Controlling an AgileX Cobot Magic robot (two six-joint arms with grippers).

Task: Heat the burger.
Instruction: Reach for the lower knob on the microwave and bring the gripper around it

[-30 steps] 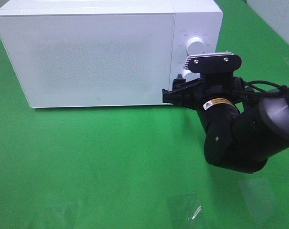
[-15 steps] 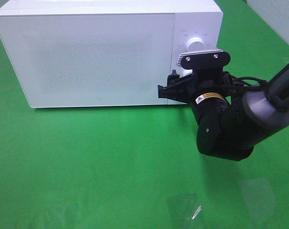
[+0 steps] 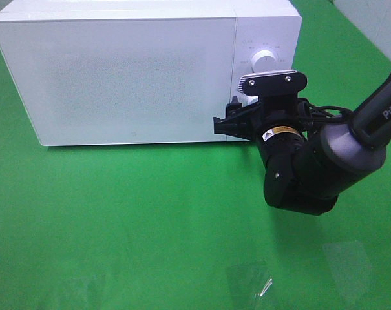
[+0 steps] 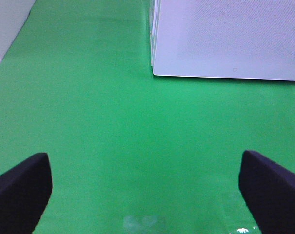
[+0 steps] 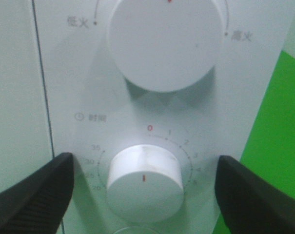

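Green cloth [image 3: 117, 226] covers the whole work surface. The right gripper [image 5: 143, 163] faces the control panel with its black jaws spread wide and nothing held. A small white round timer knob [image 5: 145, 183] with a red mark sits between the two fingers, with a gap on each side. Whether the fingertips touch the panel itself is hard to say from so close. Just above the gripper on the same panel is a larger white round knob [image 5: 164, 41]. The panel belongs to a white box-shaped microwave oven [image 3: 117, 71], whose frosted door [image 3: 130, 77] beside the gripper is shut. The left gripper [image 4: 145, 158] hangs over bare cloth, jaws wide apart and empty, with the oven's corner ahead of it. The burger shows in no view.
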